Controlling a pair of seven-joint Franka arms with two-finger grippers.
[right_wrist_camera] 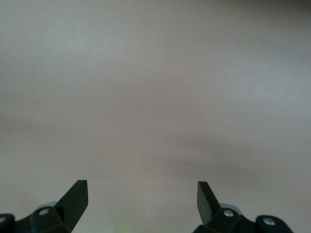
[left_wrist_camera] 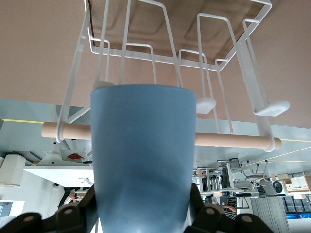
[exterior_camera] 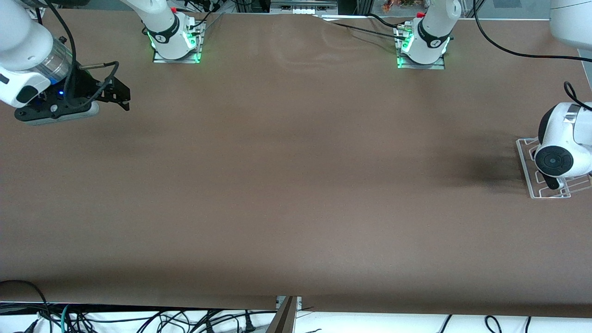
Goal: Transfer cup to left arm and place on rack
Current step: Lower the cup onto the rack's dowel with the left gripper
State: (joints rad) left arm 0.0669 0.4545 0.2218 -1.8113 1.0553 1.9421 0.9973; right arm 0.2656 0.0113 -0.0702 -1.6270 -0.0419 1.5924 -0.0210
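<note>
One cup (left_wrist_camera: pixel 144 160) is sitting between the jaws of the left gripper (left_wrist_camera: pixel 144 213), which are opening at its lower sides; its wider rim is pointing away from the jaws toward one rack (left_wrist_camera: pixel 167 58). Past that rim, the rack is showing one wooden rod (left_wrist_camera: pixel 228 140) and at least two white-tipped pegs (left_wrist_camera: pixel 273 108). In the front view the left arm (exterior_camera: pixel 566 143) is hanging over the rack at its own end of the table (exterior_camera: pixel 286 185). The right gripper (right_wrist_camera: pixel 142 200) is waiting with jaws spread wide and nothing between them, over bare table at the right arm's end. No writing can be read on the cup or the rack.
</note>
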